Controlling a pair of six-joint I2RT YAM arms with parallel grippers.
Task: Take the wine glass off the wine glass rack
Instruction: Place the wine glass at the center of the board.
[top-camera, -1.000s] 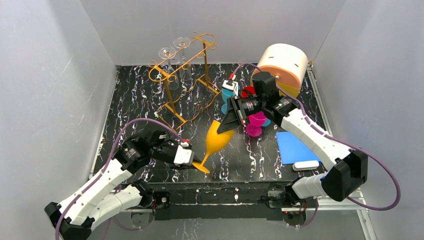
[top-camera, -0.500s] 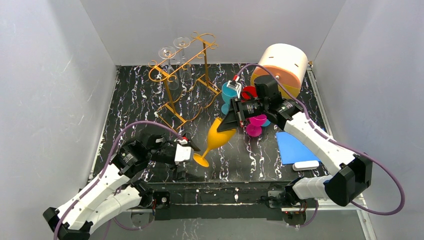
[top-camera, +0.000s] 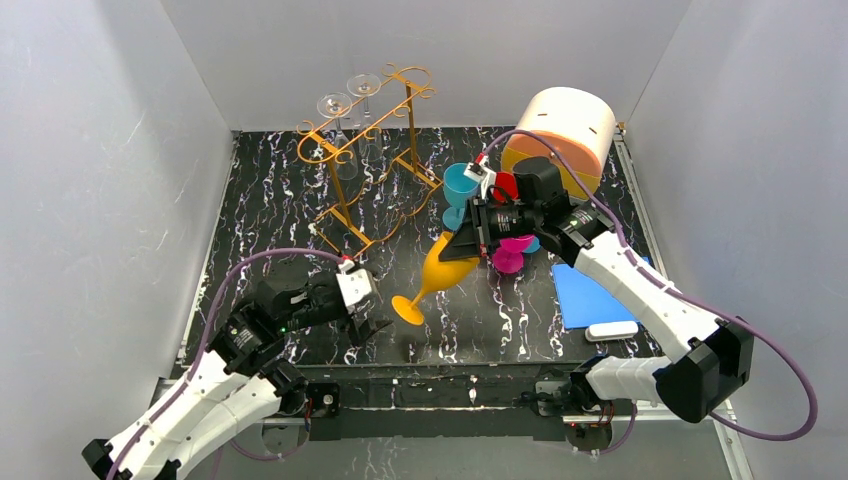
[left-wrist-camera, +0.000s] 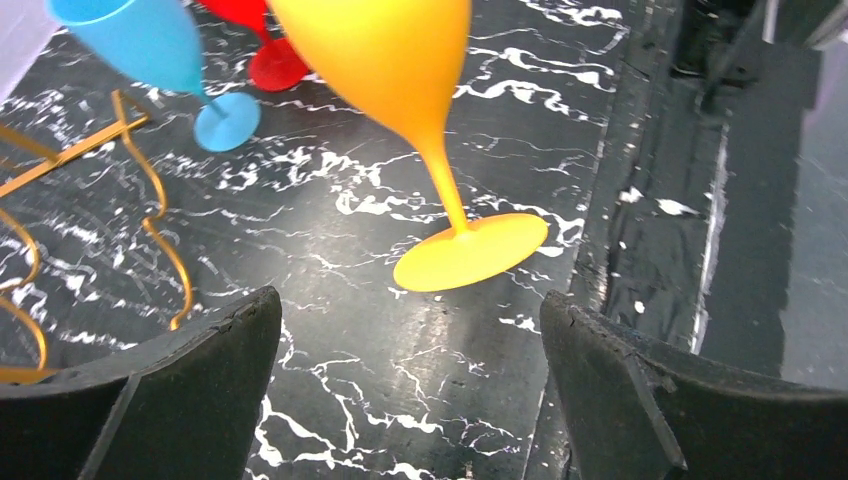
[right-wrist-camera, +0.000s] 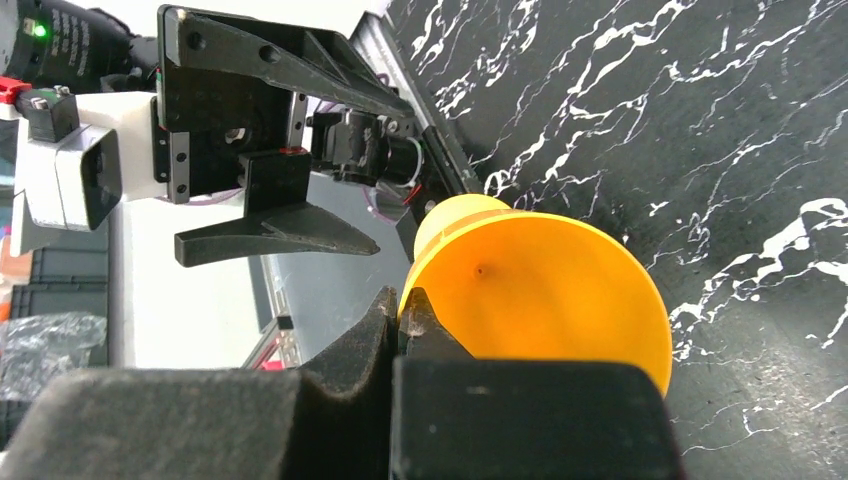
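On the near side of the tall gold wire wine glass rack (top-camera: 372, 165), towards our own edge of the black white-veined tabletop (top-camera: 265, 195), our left gripper (top-camera: 370, 308) is held well up with its fingers (left-wrist-camera: 200, 370) spread wide apart and nothing between them. From its wrist camera a wavy lower bar of the rack (left-wrist-camera: 150, 200) shows at the left. On the rack's far left end hang two clear stemmed glasses (top-camera: 335, 106), upside down, their feet resting on the top rails.

Right of the rack and nearer to us is the orange plastic wine glass (top-camera: 445, 268). It is off the rack, tilted steeply, with its bowl up to the right and its round foot down to the left, just in front of the open left fingers. The foot hangs clear of the tabletop. Our right gripper (top-camera: 478, 240) has its fingers (right-wrist-camera: 350, 350) pinched together on the rim of the orange bowl (right-wrist-camera: 540, 290).

Just right of the rack stands a turquoise plastic goblet (top-camera: 458, 185), with a red plastic goblet (top-camera: 503, 185) beside it and magenta plastic goblets (top-camera: 512, 248) under the right arm. Further right of the rack are a round cream container with an orange face (top-camera: 565, 125), a flat blue mat (top-camera: 588, 295) and a small white oblong object (top-camera: 612, 330).
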